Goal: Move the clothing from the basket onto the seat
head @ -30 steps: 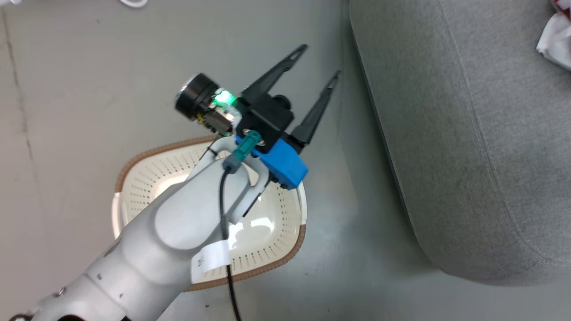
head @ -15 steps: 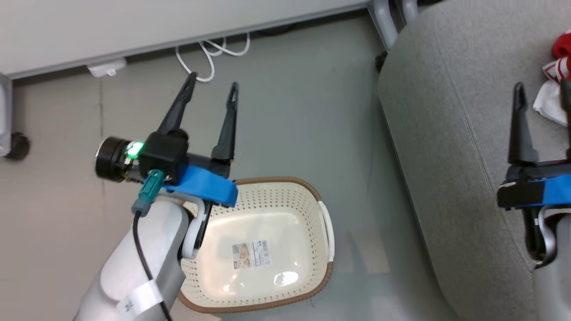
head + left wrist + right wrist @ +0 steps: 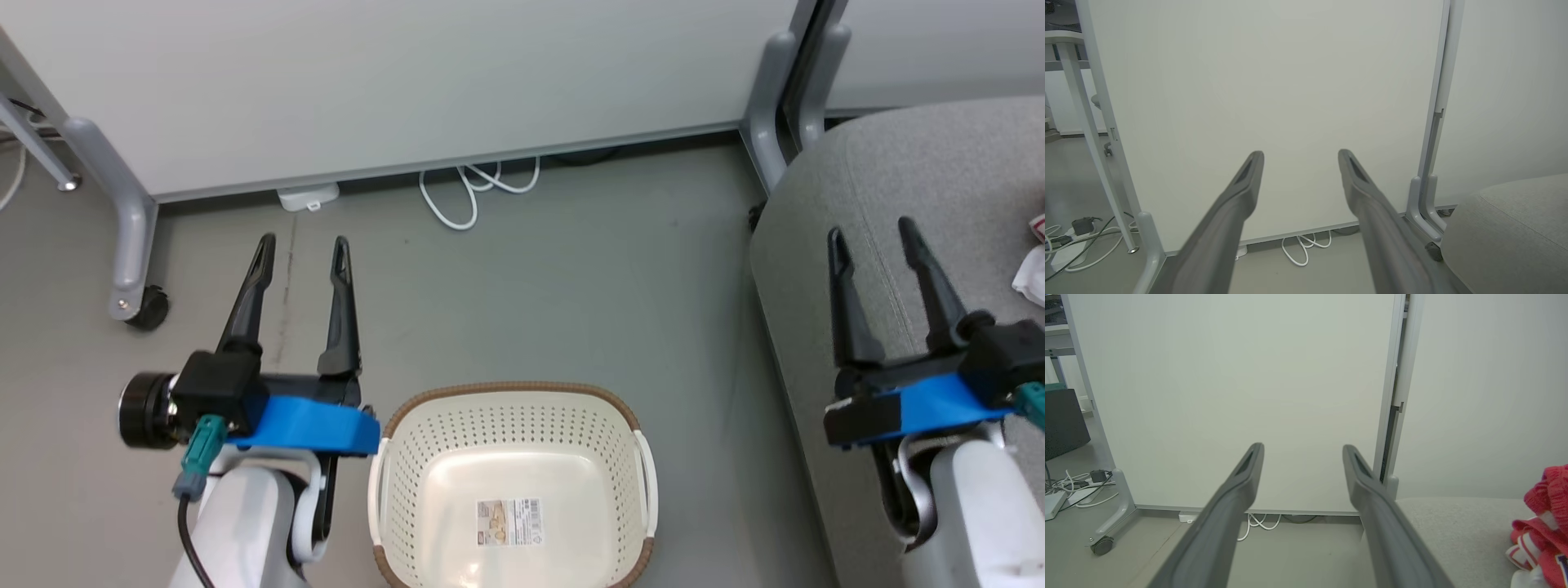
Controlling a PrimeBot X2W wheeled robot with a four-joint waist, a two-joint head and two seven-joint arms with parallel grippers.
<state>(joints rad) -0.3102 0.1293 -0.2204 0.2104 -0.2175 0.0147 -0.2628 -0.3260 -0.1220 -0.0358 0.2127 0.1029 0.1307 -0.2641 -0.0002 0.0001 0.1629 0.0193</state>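
The cream basket with a brown rim stands on the floor at the bottom centre of the head view; inside it I see only a paper label. My left gripper is open to the basket's left, above the floor, fingers pointing at the white partition. My right gripper is open over the grey seat on the right. Red and white clothing lies piled on the seat in the right wrist view, and a sliver of the clothing reaches the head view's right edge. Both wrist views show spread fingers holding nothing.
A white partition on grey wheeled legs stands ahead. White cables and a power adapter lie at its foot. Another grey leg stands close to the seat's far corner.
The head camera has tilted up, so the whole picture shifted. My left gripper swung from above the basket to its left side. My right gripper came into view over the seat. Both stay open.
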